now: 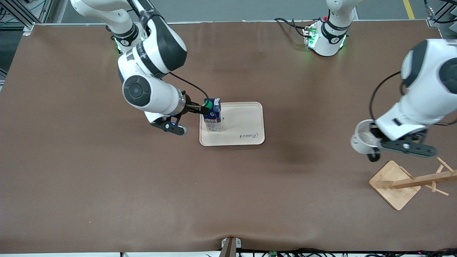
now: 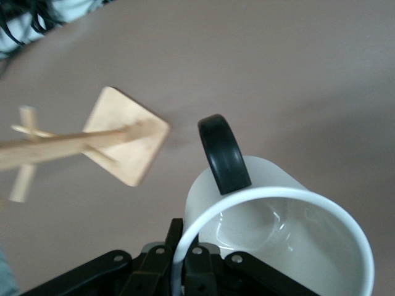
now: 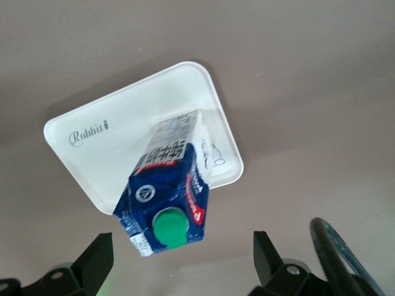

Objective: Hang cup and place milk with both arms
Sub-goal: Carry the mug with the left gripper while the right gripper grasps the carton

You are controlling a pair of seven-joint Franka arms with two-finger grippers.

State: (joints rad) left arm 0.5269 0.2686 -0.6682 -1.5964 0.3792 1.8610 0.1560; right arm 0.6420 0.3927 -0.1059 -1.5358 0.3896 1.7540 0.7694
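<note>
Currently:
Milk: upright on the cream tray, at the edge toward the right arm's end.
Right gripper: fingers spread wide, level with the carton's green cap — gripping nothing.
Cup: in the air, tipped, over bare table just beside the wooden rack.
Left gripper: clamped on the cup's rim — black handle toward the rack.
</note>
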